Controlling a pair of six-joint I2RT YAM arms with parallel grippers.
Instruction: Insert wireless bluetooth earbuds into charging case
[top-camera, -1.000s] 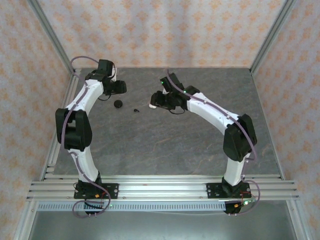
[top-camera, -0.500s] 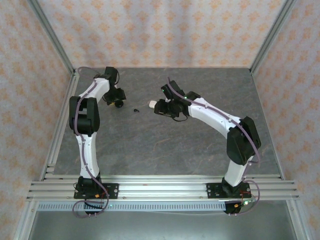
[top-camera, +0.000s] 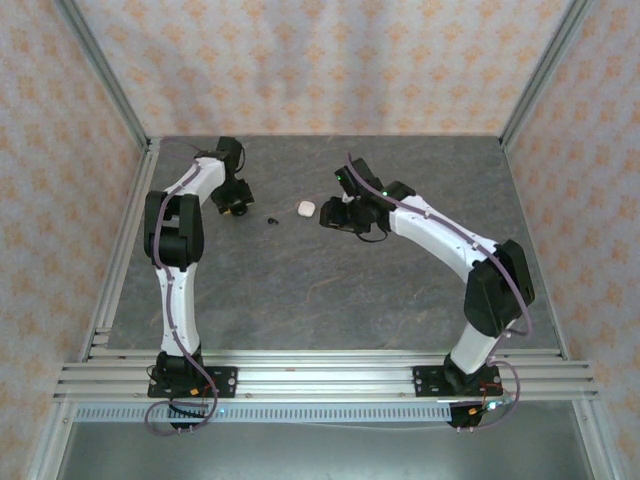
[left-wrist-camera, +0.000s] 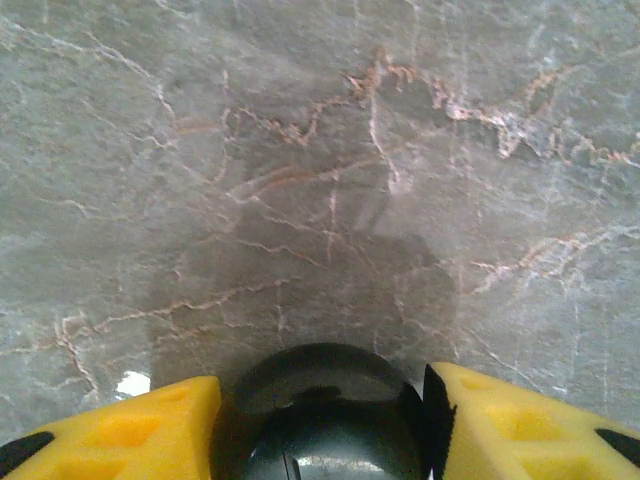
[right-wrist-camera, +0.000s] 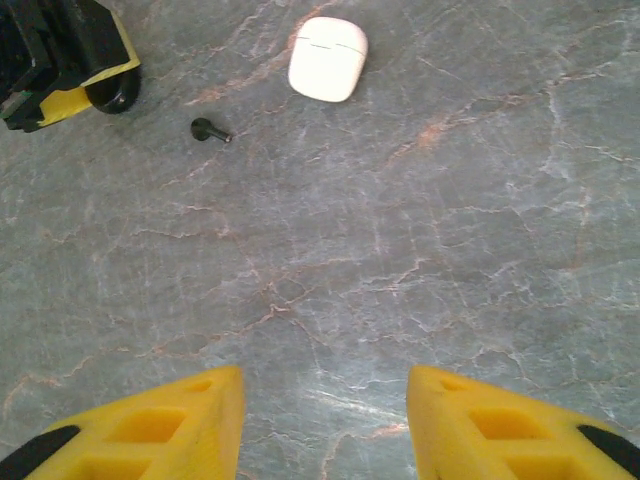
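A round black charging case (left-wrist-camera: 325, 400) sits on the grey marble table between the yellow fingers of my left gripper (left-wrist-camera: 322, 395), whose pads press its sides. From above, that gripper (top-camera: 236, 203) is at the back left. A closed white charging case (top-camera: 306, 208) lies on the table. Left of it lies one black earbud (top-camera: 272, 219), tiny and free. My right gripper (top-camera: 332, 212) hovers just right of the white case, open and holding nothing. Its wrist view has the white case (right-wrist-camera: 328, 58) and the earbud (right-wrist-camera: 207, 130) well ahead of the open fingers (right-wrist-camera: 325, 385).
The table's bare marble (top-camera: 330, 290) stretches toward the near rail. An aluminium frame and patterned walls enclose the back and sides. In the right wrist view, the left gripper (right-wrist-camera: 70, 60) and the black case (right-wrist-camera: 115, 92) appear at the top left.
My left arm swung in and lowered over the black case, its jaws narrowing. My right gripper drew back to the right, leaving the white case alone on the table.
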